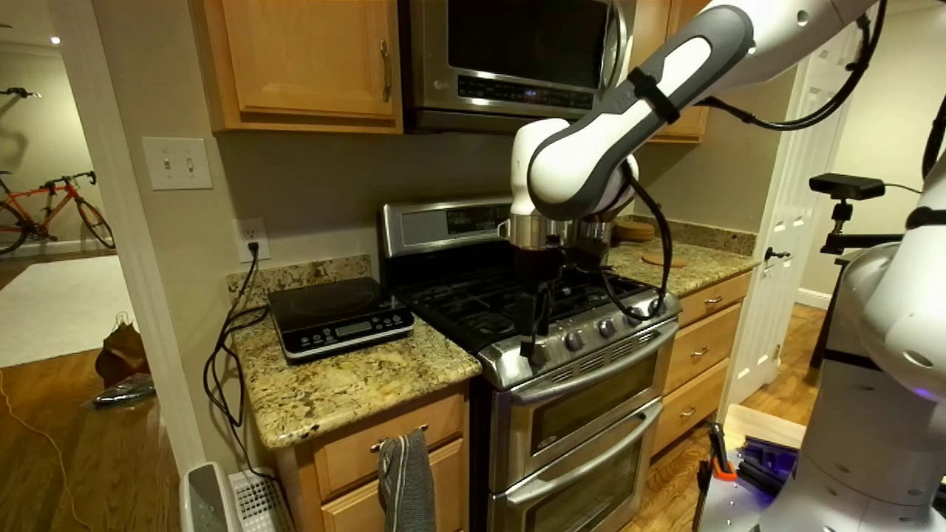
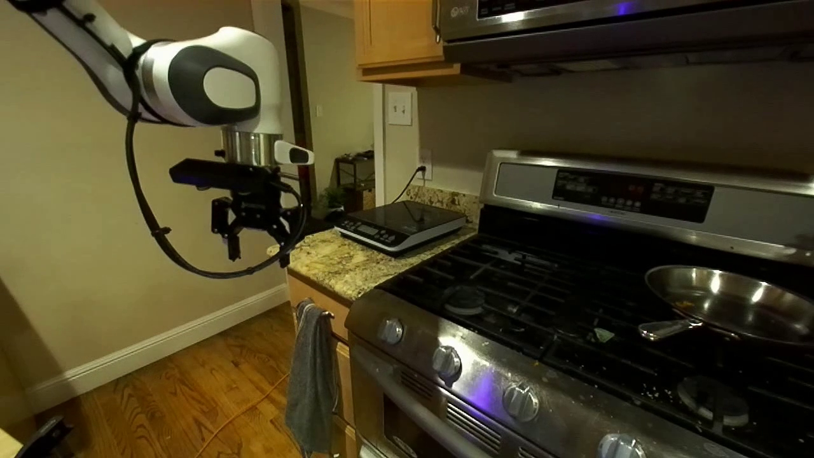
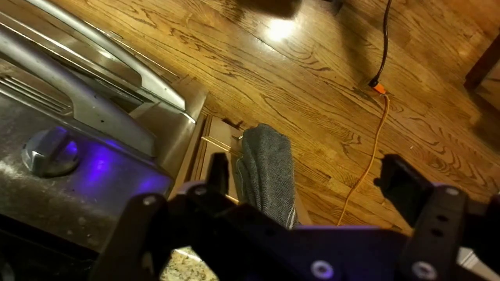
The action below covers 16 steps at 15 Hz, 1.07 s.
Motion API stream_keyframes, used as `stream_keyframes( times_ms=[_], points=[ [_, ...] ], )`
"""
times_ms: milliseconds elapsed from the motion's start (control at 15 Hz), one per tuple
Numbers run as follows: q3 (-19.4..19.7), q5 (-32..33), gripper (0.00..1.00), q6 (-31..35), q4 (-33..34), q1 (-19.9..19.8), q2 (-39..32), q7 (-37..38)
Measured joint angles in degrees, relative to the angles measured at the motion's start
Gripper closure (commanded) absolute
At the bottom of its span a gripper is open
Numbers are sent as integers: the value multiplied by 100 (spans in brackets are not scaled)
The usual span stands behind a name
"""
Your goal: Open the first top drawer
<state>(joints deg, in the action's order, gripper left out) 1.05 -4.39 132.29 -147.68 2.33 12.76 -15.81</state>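
Arm (image 1: pixel 591 162) reaching out at range level; gripper (image 2: pixel 259 253) fingers-down, near the end of a small granite counter (image 2: pixel 343 261). Fingers (image 3: pixel 220 168) spread wide in the wrist view, nothing held; part of a grey towel (image 3: pixel 269 171) shows through the gap, lower down. In an exterior view one fingertip overlaps the counter's corner; touching or apart, cannot tell.

Two possible drawers, both honey-coloured wood, both shut. Near top drawer (image 1: pixel 349 464): directly below the small counter, front flush with the cabinet, towel draped over its metal handle (image 1: pixel 377 446) and hiding the middle of the front. Gripper nearer to this one. Far top drawer (image 1: pixel 695 309): across the range (image 2: pixel 483 375) from the near one, uppermost of a stack of three, metal pull (image 1: pixel 714 300) at its middle. Which of the two the task means, cannot tell.

Portable cooktop (image 2: pixel 400 222) flat on the small counter. Steel skillet (image 2: pixel 731 302) on the range's burner grates, handle toward the front knobs. Microwave (image 1: pixel 525 52) above the range, beside a wooden wall cabinet (image 1: pixel 310 59). In the wrist view an orange cord (image 3: pixel 378 132) runs over the wood floor (image 3: pixel 320 128), joined to a black one (image 3: pixel 385 35)
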Motion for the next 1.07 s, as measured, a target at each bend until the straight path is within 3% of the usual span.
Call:
stream_keyframes(
  times_ms=[400,800,1067],
  points=[
    [-7,69,0,103,-7,-6,-2,57],
    [-457,1022,0,1841,-357,-5,-336,877],
    [-826,1733,0,2551,-489,7,-841,1482]
  ],
)
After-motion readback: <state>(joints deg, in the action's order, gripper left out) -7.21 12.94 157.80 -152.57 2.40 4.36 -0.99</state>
